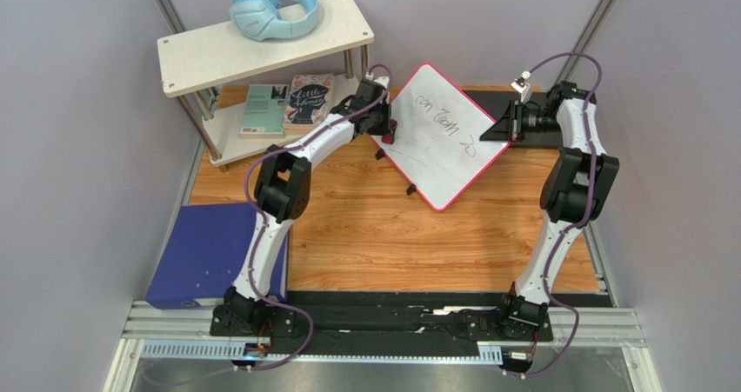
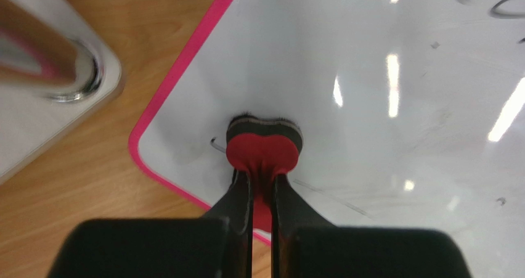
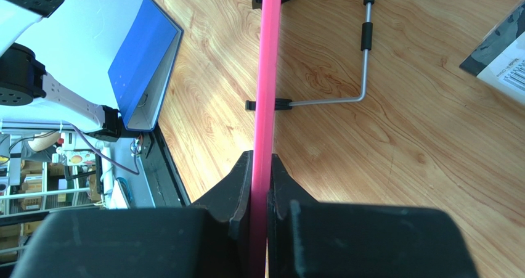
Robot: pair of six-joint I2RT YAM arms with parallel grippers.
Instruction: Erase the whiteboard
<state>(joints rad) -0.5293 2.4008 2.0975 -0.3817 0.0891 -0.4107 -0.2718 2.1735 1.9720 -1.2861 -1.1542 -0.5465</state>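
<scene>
The whiteboard (image 1: 443,131) is a glossy white board with a pink rim and black handwriting, tilted up off the wooden table. My left gripper (image 1: 388,129) is shut on a small red eraser (image 2: 263,148) with a dark felt pad, pressed on the board (image 2: 382,105) near its left corner. My right gripper (image 1: 510,121) is shut on the board's right edge; the pink rim (image 3: 266,93) runs straight between its fingers (image 3: 240,195). The board's wire stand (image 3: 345,99) with black feet shows below it.
A white two-tier shelf (image 1: 261,49) stands at the back left with blue headphones (image 1: 271,9) on top and books (image 1: 287,103) below. A blue-purple binder (image 1: 204,253) lies at the front left. A black flat item (image 1: 557,136) lies behind the right gripper.
</scene>
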